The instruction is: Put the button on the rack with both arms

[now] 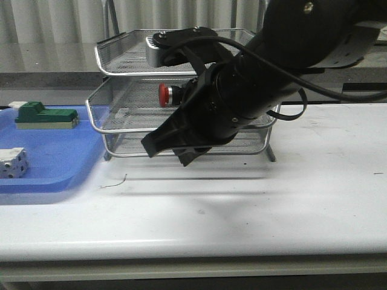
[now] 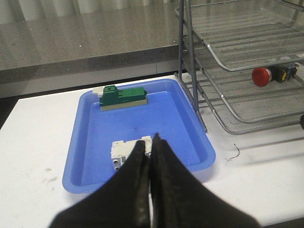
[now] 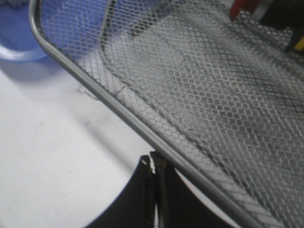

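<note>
The button lies on its side on the middle tier of the silver wire-mesh rack, red head to the left. It also shows in the left wrist view and at the edge of the right wrist view. My right gripper is shut and empty, just in front of and below the rack's front rim, its fingertips close under the rim. My left gripper is shut and empty high in front of the blue tray, pointing toward it. It is out of the front view.
A flat blue tray left of the rack holds a green-and-white block and a white cube-shaped block; both show in the left wrist view. A thin wire scrap lies on the white table.
</note>
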Tool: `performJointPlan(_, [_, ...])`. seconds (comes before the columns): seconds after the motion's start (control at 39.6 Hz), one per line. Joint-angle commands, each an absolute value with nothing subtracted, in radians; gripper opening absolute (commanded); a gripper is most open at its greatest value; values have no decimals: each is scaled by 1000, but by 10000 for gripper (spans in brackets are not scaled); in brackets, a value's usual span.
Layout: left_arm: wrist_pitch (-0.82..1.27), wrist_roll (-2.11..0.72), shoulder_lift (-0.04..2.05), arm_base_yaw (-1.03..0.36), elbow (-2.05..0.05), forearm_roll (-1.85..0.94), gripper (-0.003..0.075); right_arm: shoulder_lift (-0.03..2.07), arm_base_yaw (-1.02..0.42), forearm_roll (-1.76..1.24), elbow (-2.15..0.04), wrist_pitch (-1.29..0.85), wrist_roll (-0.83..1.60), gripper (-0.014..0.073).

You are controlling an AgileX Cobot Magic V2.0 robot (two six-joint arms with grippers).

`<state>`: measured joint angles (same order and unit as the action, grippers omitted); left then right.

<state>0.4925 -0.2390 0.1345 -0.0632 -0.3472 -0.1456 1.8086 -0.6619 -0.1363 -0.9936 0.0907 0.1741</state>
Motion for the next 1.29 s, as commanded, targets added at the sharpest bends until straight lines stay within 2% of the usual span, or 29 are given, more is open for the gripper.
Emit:
performJointPlan(0.0, [411,-230,146,-60,-374,-157,-19,1786,-631,-121,-1062,157,184,-60])
performJointPlan(0.43, [411,-230,146,-60,-374,-157,-19,1829,-593,-112,-1167,73,184,-60])
performJointPlan(0.81, [411,-230,146,-60,-374,-157,-19,1556,-641,-149,-1167,-398,182,-60])
performJointPlan(1.04, [411,-230,146,-60,-374,-157,-19,1364,-521,-180,-1165,-586,157,-60])
performJointPlan(1.26, [411,-230,146,-60,-374,-157,-19,1153,-322,-180,-1017,-569,128,-60])
